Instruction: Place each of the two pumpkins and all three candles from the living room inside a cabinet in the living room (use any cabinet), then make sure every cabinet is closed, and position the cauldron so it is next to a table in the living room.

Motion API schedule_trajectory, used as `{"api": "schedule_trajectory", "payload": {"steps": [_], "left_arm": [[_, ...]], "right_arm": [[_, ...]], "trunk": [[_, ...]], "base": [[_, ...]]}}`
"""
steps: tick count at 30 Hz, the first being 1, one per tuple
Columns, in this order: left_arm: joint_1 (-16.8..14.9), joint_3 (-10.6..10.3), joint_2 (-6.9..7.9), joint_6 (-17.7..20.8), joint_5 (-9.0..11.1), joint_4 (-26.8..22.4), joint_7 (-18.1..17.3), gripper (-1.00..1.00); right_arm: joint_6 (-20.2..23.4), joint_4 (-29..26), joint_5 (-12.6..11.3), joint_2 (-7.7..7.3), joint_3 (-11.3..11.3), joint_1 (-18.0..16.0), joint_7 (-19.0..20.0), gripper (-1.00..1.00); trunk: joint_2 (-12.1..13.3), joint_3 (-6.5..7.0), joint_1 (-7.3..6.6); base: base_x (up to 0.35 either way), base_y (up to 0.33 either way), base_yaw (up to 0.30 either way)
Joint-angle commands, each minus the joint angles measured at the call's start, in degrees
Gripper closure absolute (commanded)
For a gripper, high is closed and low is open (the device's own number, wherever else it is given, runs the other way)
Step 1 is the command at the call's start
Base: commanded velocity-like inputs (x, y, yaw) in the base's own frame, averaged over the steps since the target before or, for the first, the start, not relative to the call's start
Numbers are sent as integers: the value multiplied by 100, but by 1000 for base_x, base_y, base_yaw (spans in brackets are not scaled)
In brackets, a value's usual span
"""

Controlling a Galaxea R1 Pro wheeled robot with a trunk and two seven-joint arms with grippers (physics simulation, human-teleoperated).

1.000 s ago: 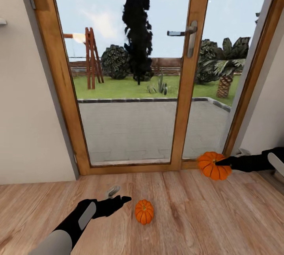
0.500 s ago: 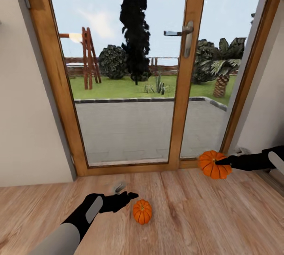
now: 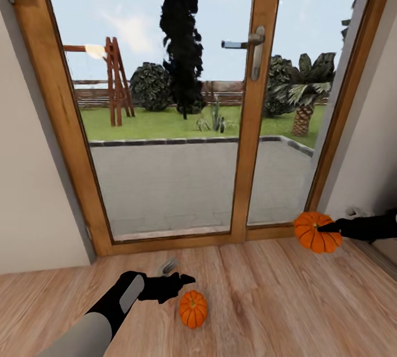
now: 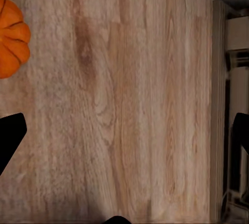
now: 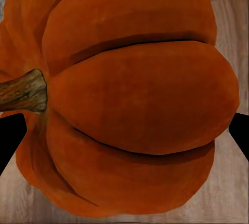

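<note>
Orange pumpkin (image 3: 317, 232) hangs pinched in the right jaws (image 3: 326, 228) by the glass door (image 3: 165, 125), while a second pumpkin (image 3: 193, 308) sits on the wood floor (image 3: 264, 302) just beside the spread left jaws (image 3: 175, 278).

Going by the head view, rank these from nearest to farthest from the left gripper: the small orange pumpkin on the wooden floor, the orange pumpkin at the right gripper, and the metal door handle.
1. The small orange pumpkin on the floor, just right of the left gripper.
2. The orange pumpkin at the right gripper, far right by the door frame.
3. The metal door handle, high on the glass door.
</note>
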Motion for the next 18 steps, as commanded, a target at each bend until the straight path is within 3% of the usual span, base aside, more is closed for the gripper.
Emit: {"api": "schedule_trajectory", "payload": {"steps": [1, 2, 4, 14, 18], "left_arm": [[-3, -4, 3, 117, 2, -1, -5, -100], [-3, 6, 13, 331, -4, 4, 22, -100], [-3, 20, 19, 390, -4, 11, 34, -100], [-3, 39, 33, 431, 3, 27, 132, -100], [-3, 39, 39, 430, 3, 25, 219, -100]], "right_arm": [[21, -1, -40, -58, 14, -1, 55, 100], [21, -1, -47, -138, 17, 7, 64, 100], [21, -1, -49, -156, 21, 9, 66, 100], [21, -25, -75, -255, 15, 13, 130, 100], [21, -28, -73, -260, 15, 17, 208, 100]], "trunk": [[-3, -6, -1], [-3, -6, -1], [-3, -6, -1], [-3, -6, -1], [-8, -95, 10]], "base": [[27, -1, -1], [182, 0, 0], [256, 0, 0], [55, 0, 0], [0, 0, 0]]}}
